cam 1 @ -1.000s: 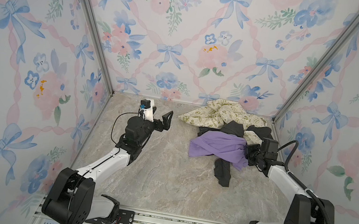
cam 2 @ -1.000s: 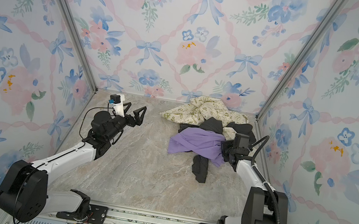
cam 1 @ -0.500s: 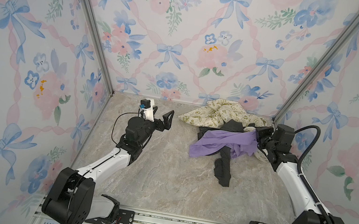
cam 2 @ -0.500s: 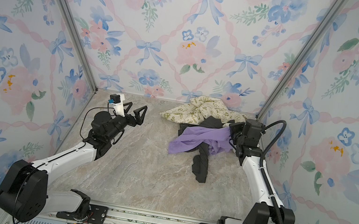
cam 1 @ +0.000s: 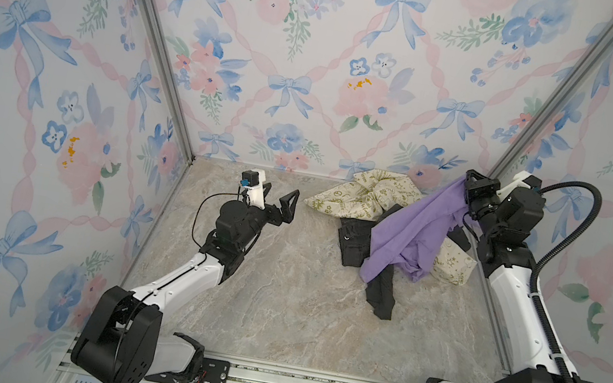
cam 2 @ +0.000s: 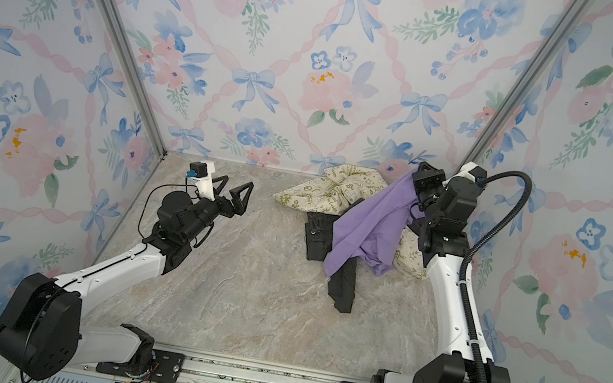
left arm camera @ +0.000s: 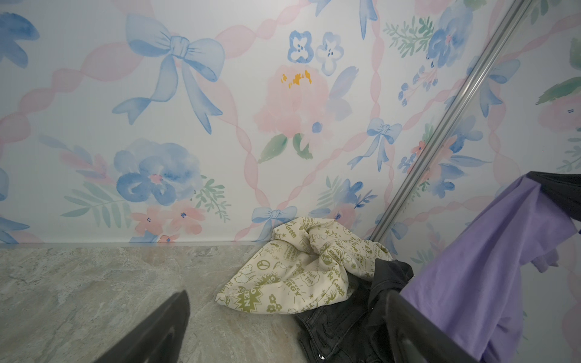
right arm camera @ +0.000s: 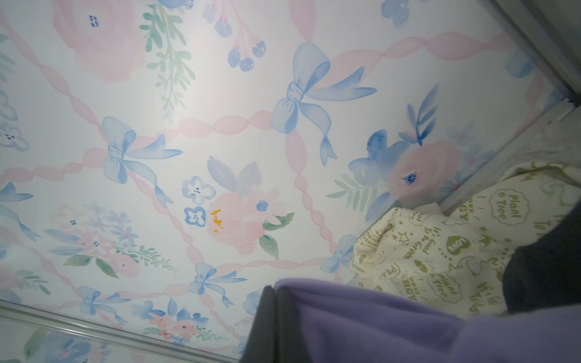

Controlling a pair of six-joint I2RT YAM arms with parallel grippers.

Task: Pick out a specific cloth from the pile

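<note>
The lavender-purple cloth (cam 1: 412, 227) (cam 2: 371, 220) hangs stretched from my right gripper (cam 1: 466, 187) (cam 2: 419, 181), which is shut on its upper edge, raised near the back right corner. The cloth's lower end still drapes over the pile, made up of a cream green-printed cloth (cam 1: 367, 196) and black garments (cam 1: 355, 243). In the right wrist view the purple fabric (right arm camera: 377, 320) is pinched between the closed fingers (right arm camera: 267, 314). My left gripper (cam 1: 280, 201) (cam 2: 233, 189) (left arm camera: 287, 295) hovers open and empty left of the pile. The left wrist view shows the purple cloth (left arm camera: 490, 251).
A dark grey garment strip (cam 1: 382, 294) trails from under the purple cloth toward the front. The floral walls enclose the marble floor (cam 1: 278, 301) on three sides, with a metal post (cam 1: 535, 125) at the back right corner just behind the right gripper.
My right gripper has risen from floor level and moved back toward the corner, pulling the purple cloth up off the pile. The left arm has stayed still.
</note>
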